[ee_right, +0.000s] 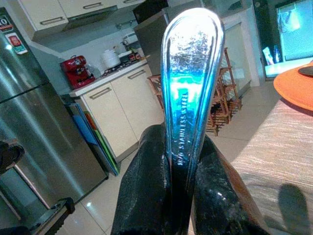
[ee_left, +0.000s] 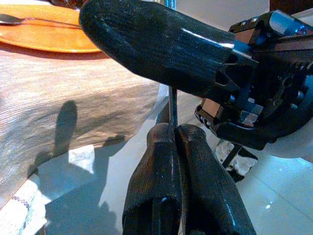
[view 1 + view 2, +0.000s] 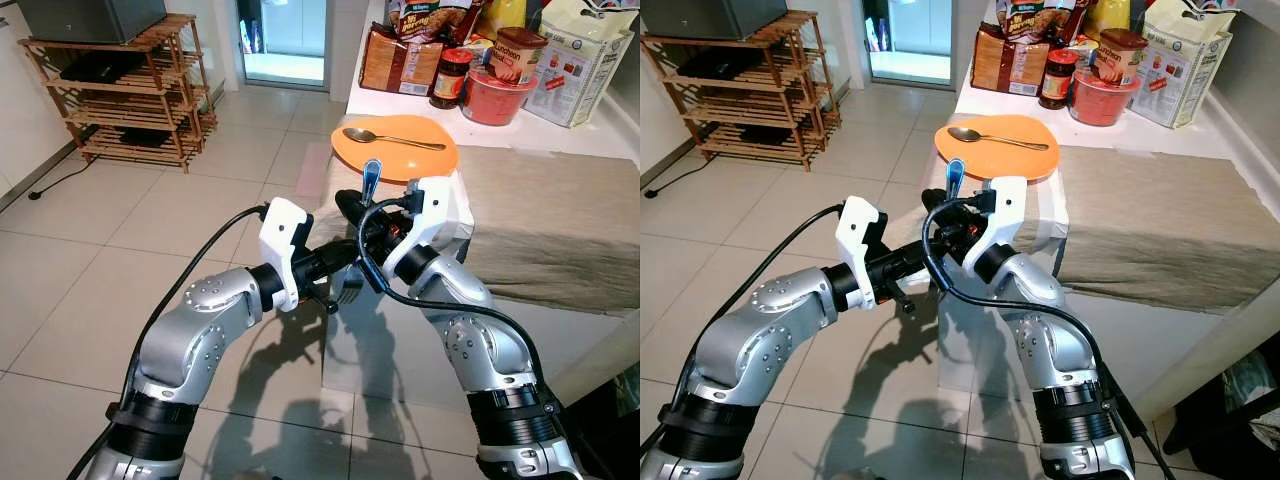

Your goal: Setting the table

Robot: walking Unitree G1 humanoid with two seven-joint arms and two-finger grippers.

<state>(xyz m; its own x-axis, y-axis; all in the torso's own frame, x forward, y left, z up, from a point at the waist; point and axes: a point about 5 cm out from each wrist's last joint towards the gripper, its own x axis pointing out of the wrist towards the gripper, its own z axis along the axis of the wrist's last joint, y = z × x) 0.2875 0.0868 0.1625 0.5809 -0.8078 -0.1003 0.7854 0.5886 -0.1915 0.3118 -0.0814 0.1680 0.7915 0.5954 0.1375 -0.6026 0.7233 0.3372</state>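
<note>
Both your grippers pinch one utensil: right gripper [image 1: 183,196] on its handle [image 1: 191,83], left gripper [image 2: 178,147] on the shaft. Its head shows below them. Beyond, a spoon [image 3: 392,139] lies on the orange plate [image 3: 430,160].

both arms bent inward, left hand [image 3: 340,262] & right hand [image 3: 352,205] meeting, fingers clamped.

Kitchen clutter beyond the setting
A wooden shelf [image 3: 120,95] stands on the tiled floor; jars [image 3: 452,77] and a flour bag [image 3: 585,60] crowd the surface's far end.
</note>
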